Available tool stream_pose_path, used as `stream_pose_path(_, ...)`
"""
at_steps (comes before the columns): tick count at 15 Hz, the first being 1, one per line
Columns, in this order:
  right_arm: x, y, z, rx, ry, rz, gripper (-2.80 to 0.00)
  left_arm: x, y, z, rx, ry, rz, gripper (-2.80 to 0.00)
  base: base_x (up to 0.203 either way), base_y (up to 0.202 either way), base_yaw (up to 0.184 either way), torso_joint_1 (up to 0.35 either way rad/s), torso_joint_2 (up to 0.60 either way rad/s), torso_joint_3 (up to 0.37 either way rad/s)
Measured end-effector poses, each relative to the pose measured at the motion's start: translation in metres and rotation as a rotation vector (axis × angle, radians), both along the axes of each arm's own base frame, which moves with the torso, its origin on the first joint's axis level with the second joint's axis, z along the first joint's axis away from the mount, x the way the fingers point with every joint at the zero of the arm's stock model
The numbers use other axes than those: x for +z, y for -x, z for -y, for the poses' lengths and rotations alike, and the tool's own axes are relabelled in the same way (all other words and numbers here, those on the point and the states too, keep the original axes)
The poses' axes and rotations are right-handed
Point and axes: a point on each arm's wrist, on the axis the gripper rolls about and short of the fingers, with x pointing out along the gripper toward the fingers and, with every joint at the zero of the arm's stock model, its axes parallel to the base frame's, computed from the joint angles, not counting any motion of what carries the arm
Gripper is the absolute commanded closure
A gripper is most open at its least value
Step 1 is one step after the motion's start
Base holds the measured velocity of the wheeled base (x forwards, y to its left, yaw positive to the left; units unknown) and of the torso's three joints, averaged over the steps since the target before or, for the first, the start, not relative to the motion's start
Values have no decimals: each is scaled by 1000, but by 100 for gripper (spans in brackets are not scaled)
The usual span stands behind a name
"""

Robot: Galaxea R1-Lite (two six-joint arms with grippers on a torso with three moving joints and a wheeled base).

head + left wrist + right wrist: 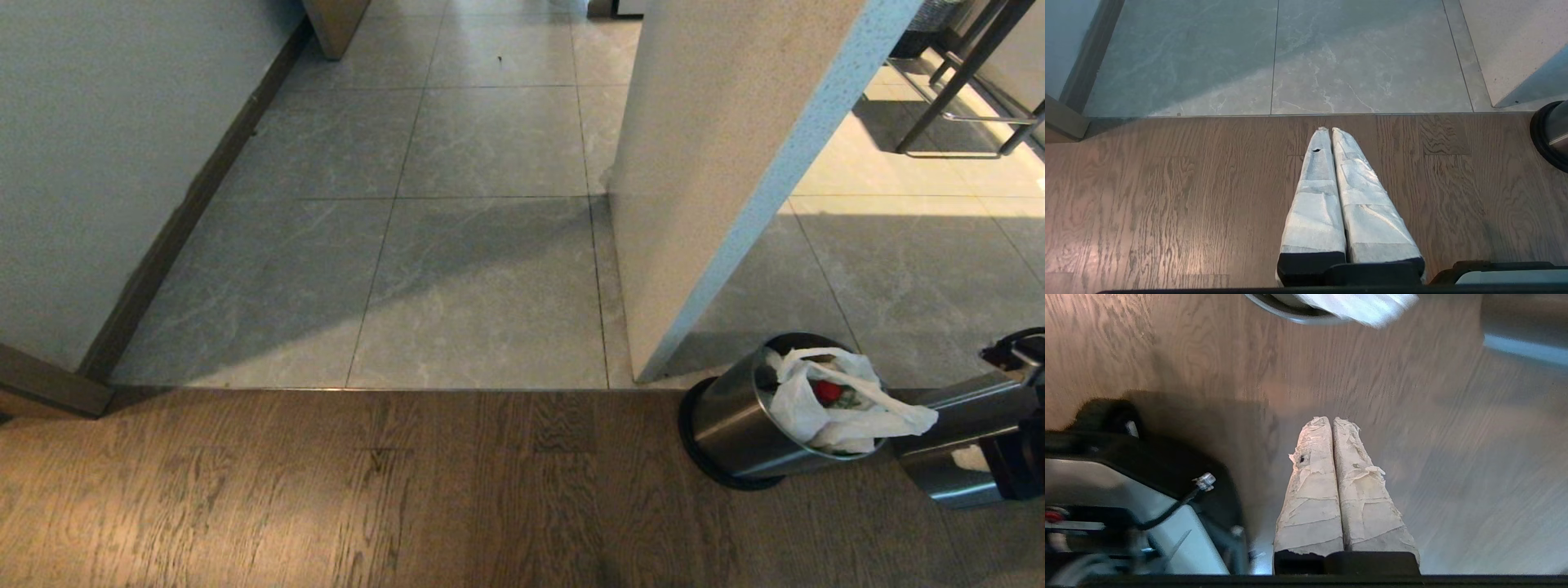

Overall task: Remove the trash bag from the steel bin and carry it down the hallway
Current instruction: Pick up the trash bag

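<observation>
The steel bin point(735, 433) stands on the wood floor at the lower right, beside a pillar's corner. The white trash bag point(816, 408) sits in its mouth with red rubbish showing, and one loop handle hangs over the rim to the right. My right gripper point(1332, 419) is shut and empty above the wood floor, short of the bin's rim point(1286, 310) and the trash bag point(1359, 304). My left gripper point(1330, 130) hangs shut and empty over the wood floor, left of the steel bin's black base point(1545, 139). The hallway is in view.
A second steel cylinder point(947, 457) lies just right of the bin, with a dark part at the frame's edge. A pale pillar point(718, 163) rises behind the bin. Grey floor tiles point(482, 245) with brown skirting point(188, 212) run ahead past the wood floor's edge. My base point(1126, 522) is close beside the right gripper.
</observation>
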Motion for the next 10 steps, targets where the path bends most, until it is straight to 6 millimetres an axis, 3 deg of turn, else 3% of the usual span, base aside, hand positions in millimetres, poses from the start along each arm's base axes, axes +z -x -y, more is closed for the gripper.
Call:
stream_pose_path(3, -6, -11, -7, 114, 89, 60, 0, 0, 0, 0, 0, 0, 0, 0, 0, 0, 0, 0, 0, 0)
stream_pose_path(10, -18, -39, -16, 184, 93, 74, 0, 0, 0, 0, 0, 0, 1, 0, 0, 0, 0, 0, 0, 0)
